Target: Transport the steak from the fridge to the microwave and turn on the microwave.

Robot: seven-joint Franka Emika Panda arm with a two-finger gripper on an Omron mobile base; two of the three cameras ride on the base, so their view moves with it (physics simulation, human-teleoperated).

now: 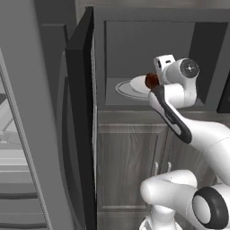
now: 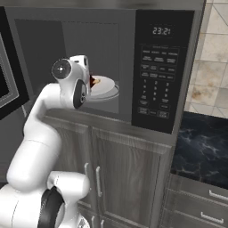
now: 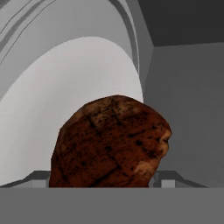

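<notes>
A white robot arm is reaching into the open microwave (image 2: 111, 67), a built-in box sitting in the upper middle of both base views, its black door (image 1: 81, 112) swinging wide at the left of the left base view. The fingers (image 3: 103, 181) are standing spread wide, with the steak (image 3: 111, 142) sitting between them; I cannot tell whether they are gripping it or have let it go. The steak, a glossy reddish-brown lump, is filling the lower centre of the hand view, over the round glass turntable (image 3: 57, 105). In the left base view the steak (image 1: 151, 81) is showing just left of the hand, over the turntable.

The step in hand appears to be placing the steak. Next, the arm would likely need to back out cleanly, close the door, then press a start button on the control panel (image 2: 156, 80) at upper right.
</notes>
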